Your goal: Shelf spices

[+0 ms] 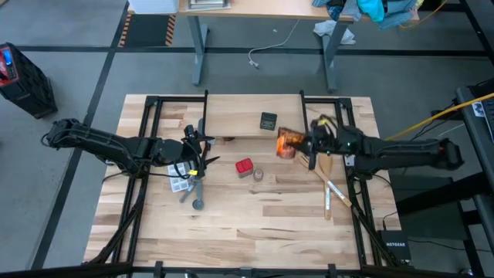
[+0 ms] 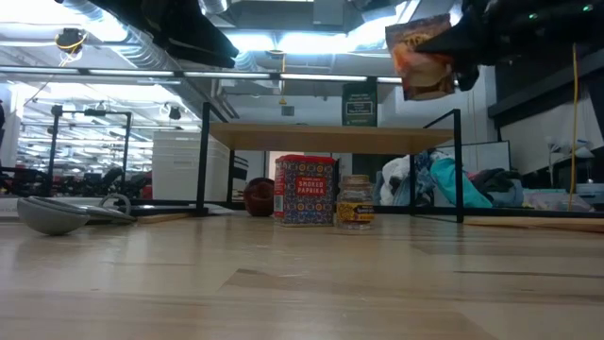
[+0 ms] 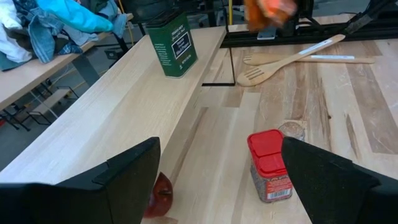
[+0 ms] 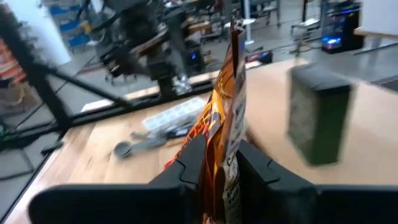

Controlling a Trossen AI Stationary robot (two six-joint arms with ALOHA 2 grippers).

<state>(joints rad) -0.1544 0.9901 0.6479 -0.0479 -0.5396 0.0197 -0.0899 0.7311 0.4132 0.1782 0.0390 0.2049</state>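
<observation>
Orange packet (image 4: pixel 227 118) pinched in right claw (image 1: pixel 302 144), raised beside shelf (image 1: pixel 235 120); left claw (image 1: pixel 202 147) open.

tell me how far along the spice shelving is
Done: the dark box stands on the shelf. In hand: the right gripper, shut on an orange packet, holds it at the shelf's right end. Left: the red box and small jar sit on the table. The left gripper is open near them.
</observation>
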